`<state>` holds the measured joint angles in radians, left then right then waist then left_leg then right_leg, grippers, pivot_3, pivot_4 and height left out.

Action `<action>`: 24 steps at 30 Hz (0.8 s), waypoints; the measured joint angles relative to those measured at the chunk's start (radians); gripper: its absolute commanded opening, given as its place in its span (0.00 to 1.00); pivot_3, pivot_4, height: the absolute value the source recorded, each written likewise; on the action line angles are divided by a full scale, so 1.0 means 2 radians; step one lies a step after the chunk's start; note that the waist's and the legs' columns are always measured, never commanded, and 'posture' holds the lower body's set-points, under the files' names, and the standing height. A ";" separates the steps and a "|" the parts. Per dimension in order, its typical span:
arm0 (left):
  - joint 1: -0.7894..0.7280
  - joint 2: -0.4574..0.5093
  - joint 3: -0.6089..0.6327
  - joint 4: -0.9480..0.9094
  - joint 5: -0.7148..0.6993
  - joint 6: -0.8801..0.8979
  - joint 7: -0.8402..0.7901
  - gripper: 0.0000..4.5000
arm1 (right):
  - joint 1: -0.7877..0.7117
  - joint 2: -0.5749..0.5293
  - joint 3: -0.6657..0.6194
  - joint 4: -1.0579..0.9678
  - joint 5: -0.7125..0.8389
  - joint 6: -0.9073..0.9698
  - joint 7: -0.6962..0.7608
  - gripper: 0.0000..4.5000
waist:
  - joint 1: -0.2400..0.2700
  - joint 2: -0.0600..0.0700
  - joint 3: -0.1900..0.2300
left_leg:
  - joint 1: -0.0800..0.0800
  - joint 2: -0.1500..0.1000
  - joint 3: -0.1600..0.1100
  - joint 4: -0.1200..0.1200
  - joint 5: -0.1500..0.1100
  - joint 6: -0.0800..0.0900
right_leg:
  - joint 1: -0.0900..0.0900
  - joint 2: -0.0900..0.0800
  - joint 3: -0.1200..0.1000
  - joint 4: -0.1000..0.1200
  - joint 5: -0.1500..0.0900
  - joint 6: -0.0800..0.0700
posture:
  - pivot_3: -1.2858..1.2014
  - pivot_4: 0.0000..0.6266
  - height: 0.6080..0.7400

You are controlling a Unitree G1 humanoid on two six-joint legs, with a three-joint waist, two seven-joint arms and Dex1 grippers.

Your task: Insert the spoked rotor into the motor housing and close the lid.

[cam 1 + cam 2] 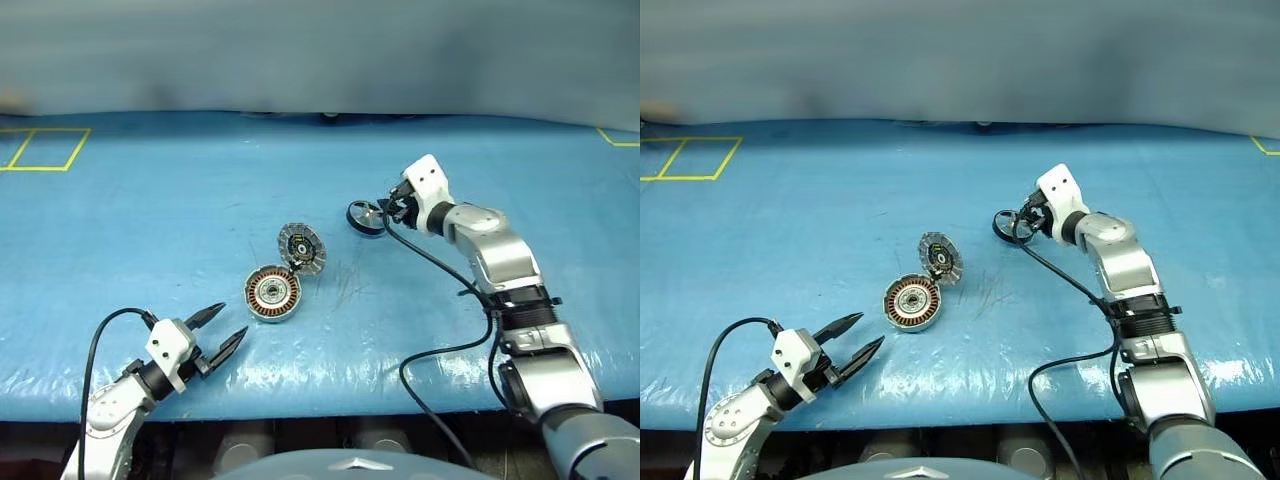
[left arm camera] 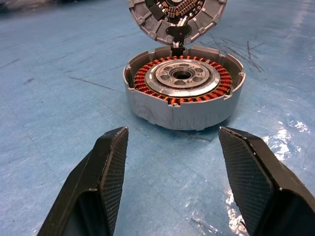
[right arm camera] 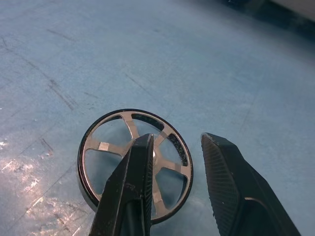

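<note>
**Right end effector poised over the rotor's rim; housing waits open**

The spoked rotor (image 3: 135, 164), a small flat wheel with a thin black rim, bright silver spokes and a silver hub, lies flat on the blue plastic-covered tabletop (image 1: 150, 210), right of centre in the head views. The right end effector (image 3: 177, 162) hangs over it with its two black fingers partly apart: one finger crosses the wheel over the hub and the other stands just outside the rim, so the rim's near edge sits under the gap. Nothing is gripped yet.

The motor housing (image 1: 272, 294), a short round silver cylinder with a copper-brown ring of windings and a silver hub, sits lower centre, well apart from the rotor. Its lid (image 1: 302, 248), a round grey ribbed disc with a dark centre, stands tilted open on a joint at the housing's far edge. The left end effector (image 1: 218, 333) rests in the lower left, fingers spread wide and empty, aimed at the housing.

The rotor looks rigid, light and thin, probably metal, with a smooth rim likely to slip between the pads. Lying flat, it offers little edge. The best hold seems to be across the rim, one finger through a spoke opening and one outside, clear of the hub so it can seat over the housing's centre. The lid's joint looks slight and should be swung gently.
</note>
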<state>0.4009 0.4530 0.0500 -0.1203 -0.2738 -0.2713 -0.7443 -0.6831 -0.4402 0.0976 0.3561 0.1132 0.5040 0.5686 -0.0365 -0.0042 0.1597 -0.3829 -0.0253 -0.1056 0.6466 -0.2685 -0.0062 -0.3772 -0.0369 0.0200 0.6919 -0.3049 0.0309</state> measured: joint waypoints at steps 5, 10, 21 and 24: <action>0.013 0.000 0.000 0.000 0.001 0.000 0.009 0.69 | -0.017 0.015 -0.001 0.070 -0.006 -0.014 0.000 0.36 | 0.000 0.000 0.000 | 0.000 0.000 0.001 0.000 0.000 0.000 | 0.000 0.000 0.000 0.000 0.000 0.000 | 0.52 0.24 1.00; 0.022 0.000 0.000 -0.002 0.004 0.000 0.015 0.69 | -0.014 0.023 -0.003 0.070 -0.005 -0.016 0.003 0.36 | 0.000 0.000 0.000 | 0.000 0.000 0.001 0.000 0.000 0.000 | 0.000 0.000 0.001 0.000 0.000 0.000 | 0.52 0.24 1.00; 0.029 0.001 0.001 -0.009 0.009 0.000 0.023 0.69 | 0.070 0.054 -0.047 -0.048 0.041 0.047 -0.007 0.36 | 0.000 0.000 0.000 | 0.001 0.000 0.001 0.001 0.000 0.000 | 0.001 0.000 0.001 0.001 0.000 0.000 | 0.52 0.24 1.00; 0.029 0.001 0.001 -0.009 0.009 0.000 0.023 0.69 | 0.081 0.056 -0.053 -0.067 0.049 0.059 -0.011 0.36 | 0.000 0.000 0.000 | 0.001 0.000 0.001 0.001 0.000 0.000 | 0.001 0.000 0.001 0.001 0.000 0.000 | 0.52 0.24 1.00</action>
<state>0.4591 0.4551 0.0514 -0.1377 -0.2555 -0.2713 -0.6989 -0.5211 -0.3275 -0.0077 0.2228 0.2111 0.6226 0.5462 -0.0373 -0.0033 0.1594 -0.3810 -0.0251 -0.1039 0.6480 -0.2686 -0.0058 -0.3760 -0.0369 0.0220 0.6938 -0.3049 0.0309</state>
